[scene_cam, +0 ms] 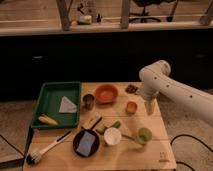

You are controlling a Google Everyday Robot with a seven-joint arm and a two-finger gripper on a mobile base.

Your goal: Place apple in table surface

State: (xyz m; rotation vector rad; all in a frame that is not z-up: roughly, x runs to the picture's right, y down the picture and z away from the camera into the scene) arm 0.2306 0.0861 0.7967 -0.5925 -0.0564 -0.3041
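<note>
The apple [131, 107], small, round and orange-red, rests on the light tan wooden table surface [125, 155], right of centre. My gripper [149, 108] hangs from the white arm [165, 87] just to the right of the apple, close above the tabletop. A narrow gap shows between the gripper and the apple. The arm comes in from the right side of the view.
An orange bowl [106, 93] and a small metal cup [88, 101] stand behind and left of the apple. A green tray [50, 97] lies at the left. A pale green round object [144, 135], a white cup [112, 136], a black pan [86, 143] and a brush [47, 148] lie near the front.
</note>
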